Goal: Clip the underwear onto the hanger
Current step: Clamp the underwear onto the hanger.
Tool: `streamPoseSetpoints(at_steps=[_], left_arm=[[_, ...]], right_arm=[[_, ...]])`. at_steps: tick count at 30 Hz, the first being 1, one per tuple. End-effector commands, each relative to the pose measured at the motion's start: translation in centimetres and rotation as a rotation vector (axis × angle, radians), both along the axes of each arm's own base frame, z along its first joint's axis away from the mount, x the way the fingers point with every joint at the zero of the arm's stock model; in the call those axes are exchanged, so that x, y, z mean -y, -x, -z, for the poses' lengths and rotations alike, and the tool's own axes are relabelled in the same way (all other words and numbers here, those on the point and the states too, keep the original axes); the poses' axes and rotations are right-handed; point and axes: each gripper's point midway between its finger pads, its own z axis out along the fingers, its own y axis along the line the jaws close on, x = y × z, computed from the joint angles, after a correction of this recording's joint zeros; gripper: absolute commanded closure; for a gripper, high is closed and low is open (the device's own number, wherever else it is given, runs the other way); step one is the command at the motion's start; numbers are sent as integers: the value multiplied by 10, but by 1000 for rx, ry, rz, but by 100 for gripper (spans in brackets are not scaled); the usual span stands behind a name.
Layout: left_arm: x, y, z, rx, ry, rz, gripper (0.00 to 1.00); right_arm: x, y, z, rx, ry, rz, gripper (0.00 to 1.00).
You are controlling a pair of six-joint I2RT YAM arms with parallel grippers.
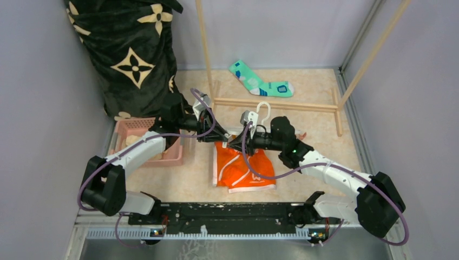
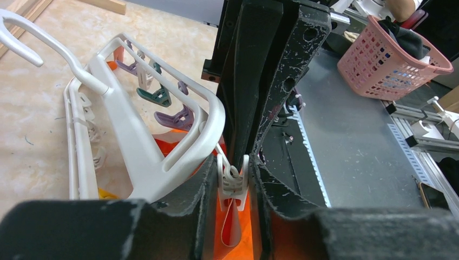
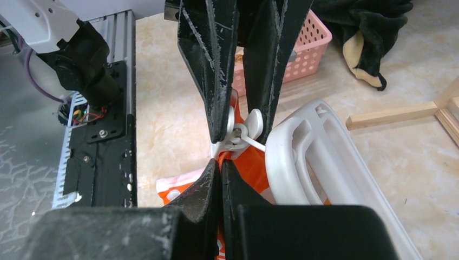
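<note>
Table (image 1: 184,181) beige, walls (image 1: 38,108) grey; orange underwear (image 1: 241,170), white trim, 6 o'clock of hanger (image 2: 135,138); left jaws pinch peg (image 2: 233,181); right jaws pinch underwear.

I read the underwear (image 1: 241,168) as bright orange with white piping. Hanger (image 2: 130,135) white; its pegs (image 2: 173,116) purple, teal and orange, plus several white pegs (image 2: 233,181). Sock (image 1: 260,82) teal, white and blue patches. Basket (image 1: 135,127) pink. Blanket (image 1: 130,32) black, cream flower motifs. Rack (image 1: 270,103) pale wood. Floor (image 1: 184,179) mottled beige.

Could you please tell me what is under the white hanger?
Orange underwear shows beneath the hanger, reaching one clothespin; the hanger covers most of its upper part.
</note>
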Motion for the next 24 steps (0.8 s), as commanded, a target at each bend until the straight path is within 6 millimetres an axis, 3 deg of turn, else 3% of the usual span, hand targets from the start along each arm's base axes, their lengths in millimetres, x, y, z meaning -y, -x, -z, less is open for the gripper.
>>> streamPoseSetpoints(at_steps=[1,9,10,12,14,16,17,24], left_arm=[[0,3,-8,48,13,14,67],[-1,5,-8,50,14,16,44],[-1,4,-9,51,14,13,34],[-1,5,-9,54,15,12,29],[0,4,-10,56,15,9,14],[0,3,-12,60,16,-2,11],[-1,2,-13,64,16,-8,3],[-5,-23,-13,85,-41,-160,0]], right_arm=[[-5,-11,-56,120,-114,12,100],[-6,-12,-54,111,-109,10,100],[-6,-12,-54,112,-108,11,100],[-6,-12,-54,110,-107,11,100],[-6,-13,-52,105,-103,11,100],[-7,-13,-49,99,-96,11,100],[-7,-13,-48,97,-94,10,100],[-5,-26,-25,39,-24,75,100]])
